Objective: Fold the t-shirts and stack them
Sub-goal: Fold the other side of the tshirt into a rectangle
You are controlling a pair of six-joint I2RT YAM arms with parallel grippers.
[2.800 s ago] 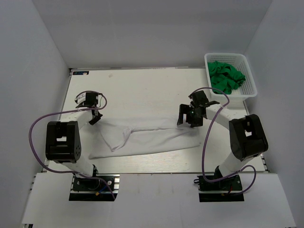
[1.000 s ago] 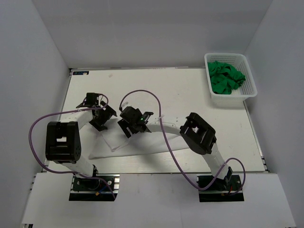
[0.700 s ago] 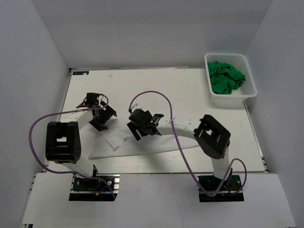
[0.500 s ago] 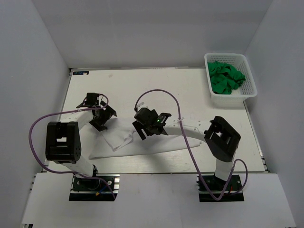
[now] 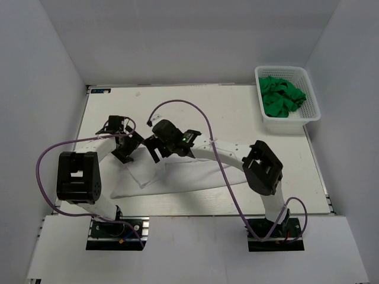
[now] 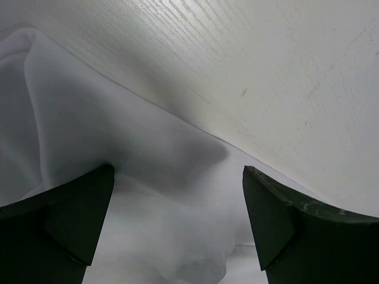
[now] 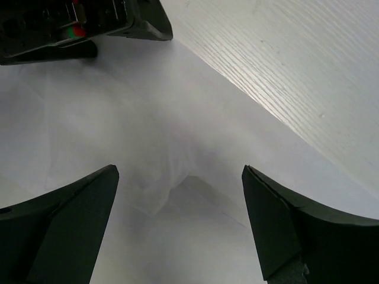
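Note:
A white t-shirt [image 5: 189,177] lies flattened in a long strip across the near half of the table. My left gripper [image 5: 131,148] stands open over the shirt's left end; in the left wrist view [image 6: 177,228] wrinkled white cloth [image 6: 106,148] lies between and under its fingers. Right beside it, my right gripper [image 5: 154,151] hangs open just above the shirt, its arm reaching across from the right. A small raised fold of cloth [image 7: 177,177] shows between the right gripper's [image 7: 177,222] fingers. Green t-shirts [image 5: 282,94] lie crumpled in the basket.
The white lattice basket [image 5: 285,125] stands at the back right corner. White walls close in the table [image 5: 195,109] on three sides. A purple cable [image 5: 189,109] arches above the right arm. The left gripper's body [image 7: 71,23] shows close ahead in the right wrist view.
My right arm has swung from the shirt's right end over to its left part, and in the last half second moved further left and back toward the left gripper. The left arm shifted a little and its gripper opened wide.

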